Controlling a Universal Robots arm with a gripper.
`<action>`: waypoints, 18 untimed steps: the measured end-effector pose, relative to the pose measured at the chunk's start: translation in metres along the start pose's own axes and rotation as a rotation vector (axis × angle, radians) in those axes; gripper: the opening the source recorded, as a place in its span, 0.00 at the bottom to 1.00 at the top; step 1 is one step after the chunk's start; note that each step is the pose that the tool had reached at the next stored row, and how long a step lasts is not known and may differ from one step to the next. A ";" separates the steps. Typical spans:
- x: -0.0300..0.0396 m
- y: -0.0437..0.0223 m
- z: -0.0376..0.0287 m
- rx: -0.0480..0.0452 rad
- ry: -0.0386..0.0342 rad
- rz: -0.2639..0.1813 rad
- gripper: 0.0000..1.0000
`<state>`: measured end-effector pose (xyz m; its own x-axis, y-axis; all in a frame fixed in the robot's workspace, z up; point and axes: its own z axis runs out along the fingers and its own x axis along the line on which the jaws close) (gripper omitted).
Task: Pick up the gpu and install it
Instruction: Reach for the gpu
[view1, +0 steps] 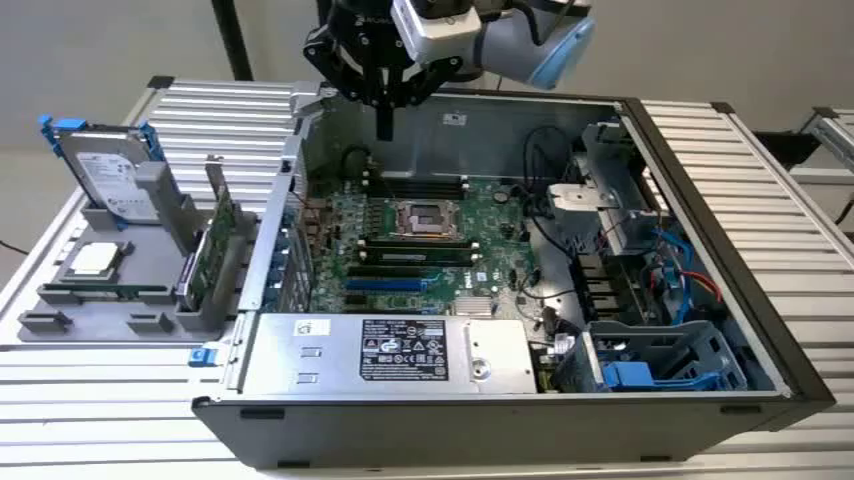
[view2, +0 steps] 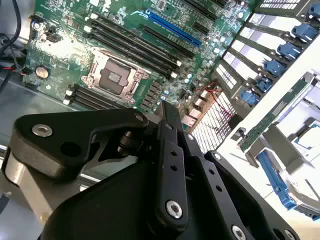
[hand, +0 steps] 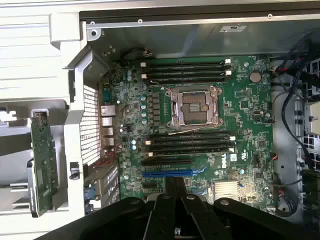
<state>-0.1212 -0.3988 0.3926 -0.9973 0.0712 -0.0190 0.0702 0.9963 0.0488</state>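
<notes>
The gpu (view1: 220, 240) stands on edge in a grey holder (view1: 80, 300) at the exterior view's left, outside the open computer case (view1: 694, 200). It is a green board with a silver end bracket, also seen in the first wrist view (hand: 42, 165) and edge-on in the second wrist view (view2: 275, 117). My gripper (view1: 384, 125) hangs above the case's far edge, well apart from the card, shut with nothing in it. In the first wrist view its black fingers (hand: 171, 184) (view2: 167, 112) point over the green motherboard (hand: 240, 100), near the blue slot (hand: 167, 174).
A silver hard drive with blue rails (view1: 114, 180) and a small square chip (view1: 94, 258) also sit on the grey holder. Inside the case are the empty processor socket (view1: 427, 215), black cables (view1: 541, 160), a power supply (view1: 387, 350) and a blue-clipped drive cage (view1: 654, 360).
</notes>
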 end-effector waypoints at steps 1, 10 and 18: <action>0.0000 0.0000 0.0000 0.0000 0.0000 0.000 0.00; 0.0000 0.0000 0.0000 0.0000 0.0000 0.000 0.00; 0.0019 -0.0001 -0.0001 0.0001 0.0001 0.000 0.00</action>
<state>-0.1231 -0.3988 0.3927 -0.9973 0.0712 -0.0189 0.0702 0.9963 0.0487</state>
